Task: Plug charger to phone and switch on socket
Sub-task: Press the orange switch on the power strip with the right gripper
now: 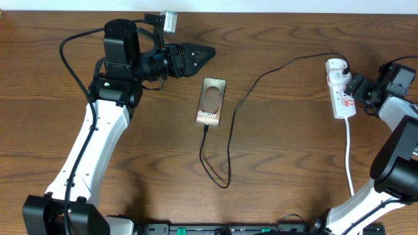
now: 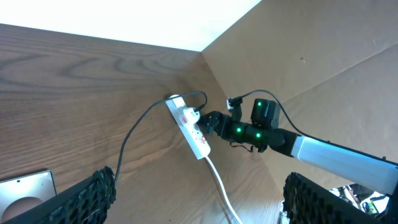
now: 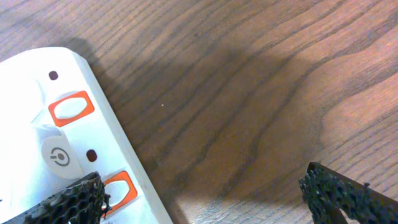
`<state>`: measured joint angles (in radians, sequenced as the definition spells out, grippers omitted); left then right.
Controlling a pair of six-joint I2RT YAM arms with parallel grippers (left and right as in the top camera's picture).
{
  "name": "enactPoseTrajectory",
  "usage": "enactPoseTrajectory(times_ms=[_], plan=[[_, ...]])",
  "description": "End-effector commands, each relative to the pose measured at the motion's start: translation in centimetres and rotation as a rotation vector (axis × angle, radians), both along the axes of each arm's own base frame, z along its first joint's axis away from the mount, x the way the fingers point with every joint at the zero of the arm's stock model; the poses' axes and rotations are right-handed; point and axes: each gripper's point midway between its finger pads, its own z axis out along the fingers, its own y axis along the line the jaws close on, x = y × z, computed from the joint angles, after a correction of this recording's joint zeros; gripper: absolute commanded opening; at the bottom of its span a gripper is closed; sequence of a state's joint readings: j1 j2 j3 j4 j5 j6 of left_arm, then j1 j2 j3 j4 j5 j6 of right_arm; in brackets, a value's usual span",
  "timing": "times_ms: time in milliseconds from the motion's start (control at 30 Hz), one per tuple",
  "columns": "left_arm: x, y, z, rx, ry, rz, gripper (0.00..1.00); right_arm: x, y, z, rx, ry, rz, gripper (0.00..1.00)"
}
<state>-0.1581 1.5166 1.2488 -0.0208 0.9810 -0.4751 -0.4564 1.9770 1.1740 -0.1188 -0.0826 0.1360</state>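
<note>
The phone (image 1: pixel 212 101) lies flat mid-table; a corner shows in the left wrist view (image 2: pixel 25 193). The black charger cable (image 1: pixel 230 140) meets the phone's bottom edge, loops toward the front and runs up to the white plug in the socket (image 1: pixel 341 91), a white strip with red markings. My left gripper (image 1: pixel 201 53) is open and empty, held above the table just up-left of the phone; its fingers (image 2: pixel 196 199) are wide apart. My right gripper (image 1: pixel 358 88) is open beside the socket. In its wrist view (image 3: pixel 205 199) one finger overlaps the socket (image 3: pixel 37 118) at an orange-rimmed switch (image 3: pixel 118 186).
The socket's white cord (image 1: pixel 348 153) runs toward the front edge at the right. A cardboard wall (image 2: pixel 298 56) stands at the table's right side. The right arm (image 2: pixel 323 152) reaches in beside the socket (image 2: pixel 189 127).
</note>
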Motion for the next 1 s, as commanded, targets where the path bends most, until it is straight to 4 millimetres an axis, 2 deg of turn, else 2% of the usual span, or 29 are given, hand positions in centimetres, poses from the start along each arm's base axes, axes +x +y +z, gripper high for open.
enactPoseTrajectory(times_ms=[0,200,367,967], plan=[[-0.1,0.2,1.1,-0.005,-0.024,0.006,0.87,-0.5,-0.1,-0.8,0.011,0.019,-0.03,0.99],[-0.1,0.2,1.1,-0.005,-0.024,0.006,0.87,-0.4,-0.3,-1.8,0.008,0.027,-0.035,0.99],[-0.1,0.2,1.1,-0.005,-0.024,0.006,0.87,-0.6,-0.1,-1.9,0.013,0.034,-0.033,0.99],[-0.1,0.2,1.1,-0.005,-0.024,0.006,0.87,-1.1,1.9,-2.7,0.106,0.06,0.008,0.99]])
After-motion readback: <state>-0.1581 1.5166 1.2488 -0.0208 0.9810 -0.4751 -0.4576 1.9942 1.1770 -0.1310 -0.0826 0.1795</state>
